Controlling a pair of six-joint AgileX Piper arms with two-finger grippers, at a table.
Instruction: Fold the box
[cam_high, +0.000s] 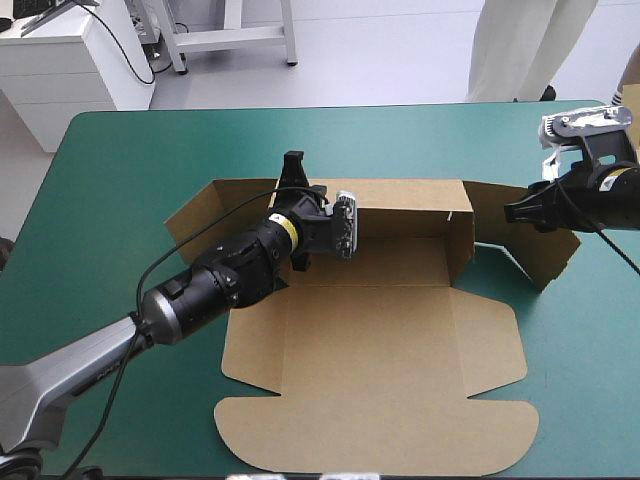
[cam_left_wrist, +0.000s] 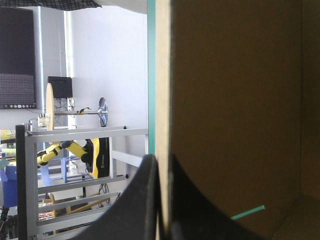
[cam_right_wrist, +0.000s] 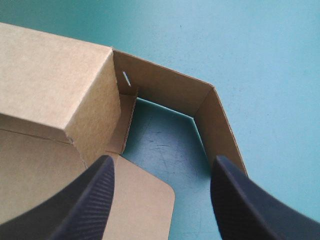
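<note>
**Item:** box (cam_high: 370, 330), one cut sheet of brown board, part-erected, lying about the middle of the table (cam_high: 110, 190) on its teal-green cover. Every face in view is plain brown.

**Nearest portion:** lid (cam_high: 420, 360), flat on the cover. Toward the table's near edge it ends in a long tuck flap (cam_high: 375, 435) with rounded corners. A short rounded ear projects at each side.

**Middle portion:** floor panel (cam_high: 400, 262), flat, bounded by raised walls on its far side and right end.

**Far portion:**
- The far wall (cam_high: 410, 222) stands upright and runs left to right.
- The right end wall (cam_high: 466, 235) stands upright and meets the far wall at a corner.
- A short pale slit (cam_right_wrist: 126, 77) shows in the board just by that corner.
- Beyond the right end, the right side flap (cam_right_wrist: 165, 90) stands on edge on the cover, bent at an angle.
- The left side flap (cam_high: 205, 235) spreads toward the table's left edge.

**Left gripper** (cam_left_wrist: 161, 160): black fingers pressed all but together, pinching the top edge of the far wall toward its left end.

**Right gripper** (cam_right_wrist: 162, 162): black fingers spread wide, held above the gap between the right end wall and the right side flap.
</note>
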